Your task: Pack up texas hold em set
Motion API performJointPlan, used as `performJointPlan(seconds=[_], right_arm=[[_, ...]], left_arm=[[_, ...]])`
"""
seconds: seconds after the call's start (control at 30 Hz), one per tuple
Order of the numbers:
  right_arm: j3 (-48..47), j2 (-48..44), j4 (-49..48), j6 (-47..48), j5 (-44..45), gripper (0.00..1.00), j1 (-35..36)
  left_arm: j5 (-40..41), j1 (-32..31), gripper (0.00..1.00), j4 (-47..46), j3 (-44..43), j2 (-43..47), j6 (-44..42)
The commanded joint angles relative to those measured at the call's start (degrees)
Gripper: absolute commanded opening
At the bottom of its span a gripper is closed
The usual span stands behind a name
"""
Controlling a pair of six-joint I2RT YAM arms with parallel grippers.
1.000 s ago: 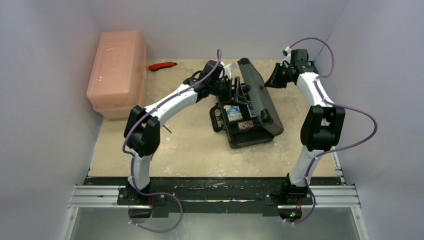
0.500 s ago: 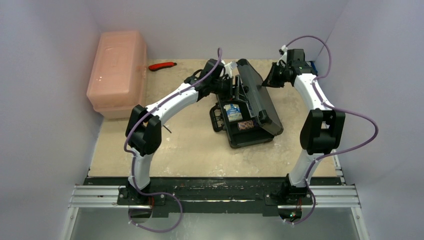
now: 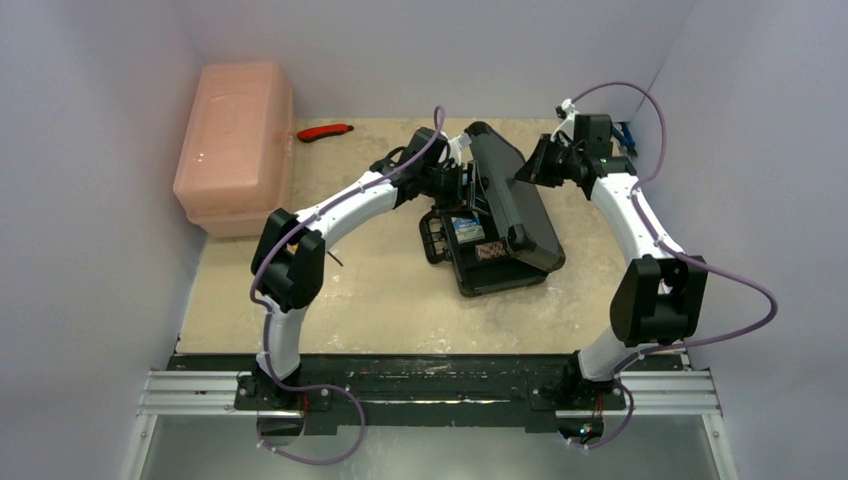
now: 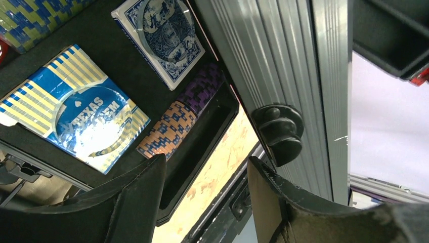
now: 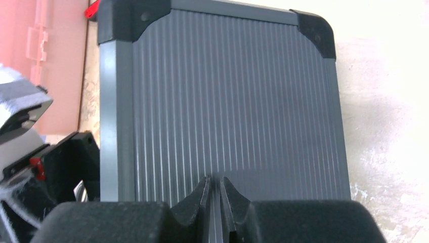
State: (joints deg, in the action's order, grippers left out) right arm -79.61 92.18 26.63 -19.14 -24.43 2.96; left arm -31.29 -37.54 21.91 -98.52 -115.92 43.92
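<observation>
Nearly packed: the briefcase (image 3: 495, 262) at table (image 3: 380, 300) centre holds card decks (image 4: 76, 119) and chips (image 4: 179, 119), its lid (image 5: 227, 101) half lowered with closing outstanding, the right gripper (image 5: 215, 195) clenched empty against it and the left gripper (image 4: 202, 167) spread beneath.

Left fingers (image 4: 135, 202) apart, right fingers (image 5: 196, 203) nearly together.

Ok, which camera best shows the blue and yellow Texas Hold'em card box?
Left wrist: the blue and yellow card box is close up, lettering readable, lying on black foam. The top view shows only a small blue patch beside the ribbed grey lid. The right wrist sees just that lid's outside.
</observation>
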Motion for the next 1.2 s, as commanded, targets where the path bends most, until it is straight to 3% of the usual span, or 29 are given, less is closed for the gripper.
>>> performJointPlan(seconds=[0.0,0.23,0.33,0.73,1.17], right_arm=[[4.1,-4.8,-6.1,-2.6,-4.0,0.19,0.3],[11.2,-11.1,-9.7,-4.7,-5.9,0.39,0.6],[13.9,-13.2,-10.7,-5.5,-7.0,0.43,0.9],[21.7,-17.3,-12.3,-6.7,-8.8,0.44,2.7],[23.8,-17.4,-11.9,-6.2,-8.5,0.43,4.0]], left_arm=[[-0.4,-0.3,0.59,-3.6,0.0,2.8,0.1],[0.0,-0.3,0.59,-3.0,0.9,3.2,-0.9],[0.2,-0.3,0.59,-2.7,1.3,3.5,-1.2],[2.8,-0.2,0.59,-0.6,4.1,6.4,-3.7],[6.4,0.5,0.59,0.3,9.5,10.0,-6.2]])
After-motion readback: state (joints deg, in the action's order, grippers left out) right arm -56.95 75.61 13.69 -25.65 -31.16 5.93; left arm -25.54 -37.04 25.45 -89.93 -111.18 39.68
